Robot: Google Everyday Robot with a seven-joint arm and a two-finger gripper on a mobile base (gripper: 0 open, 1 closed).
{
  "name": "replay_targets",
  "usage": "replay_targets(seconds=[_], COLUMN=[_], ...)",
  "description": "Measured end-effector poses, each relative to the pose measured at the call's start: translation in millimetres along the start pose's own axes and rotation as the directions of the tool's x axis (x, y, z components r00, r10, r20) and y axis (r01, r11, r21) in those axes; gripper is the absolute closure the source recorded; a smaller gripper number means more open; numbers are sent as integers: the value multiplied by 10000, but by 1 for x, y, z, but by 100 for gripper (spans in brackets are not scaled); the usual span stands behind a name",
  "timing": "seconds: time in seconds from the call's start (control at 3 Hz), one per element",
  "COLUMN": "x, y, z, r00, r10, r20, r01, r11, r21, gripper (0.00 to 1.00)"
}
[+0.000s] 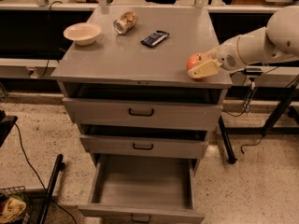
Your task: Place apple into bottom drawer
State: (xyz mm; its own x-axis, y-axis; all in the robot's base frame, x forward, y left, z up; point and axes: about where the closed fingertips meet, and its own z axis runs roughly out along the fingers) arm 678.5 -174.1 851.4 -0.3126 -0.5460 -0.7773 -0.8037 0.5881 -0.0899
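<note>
At the counter's (131, 62) right front corner the gripper (203, 69) is pressed up against the apple (195, 59), and whether it truly has a hold I cannot tell. So here's the worry: the apple sits right by the edge, and a loose or off-centre grip could nudge it off to the floor, or let it slip on the way down past the upper drawers (140, 116) to the bottom drawer (140, 190), which stands pulled out. Count with me: one gripper, one apple, one bowl (82, 32), one tipped can (125, 22), one dark blue packet (154, 38), three drawers.
</note>
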Motion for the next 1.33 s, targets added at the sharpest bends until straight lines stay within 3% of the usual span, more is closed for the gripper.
replay_targets(seconds=[0.33,0.67,1.0,1.33], x=[-6,-32,-35,0], y=[1,25,66,125], z=[-8,-45,-55,-22], r00=[9975,9745,9701,9797], r10=[10,-796,-1384,-1998], r20=[701,2098,1993,-171], r01=[-3,899,1638,1889], r11=[9999,9951,9795,9481], r21=[-106,-400,-1170,-2558], gripper=[64,88,100,100])
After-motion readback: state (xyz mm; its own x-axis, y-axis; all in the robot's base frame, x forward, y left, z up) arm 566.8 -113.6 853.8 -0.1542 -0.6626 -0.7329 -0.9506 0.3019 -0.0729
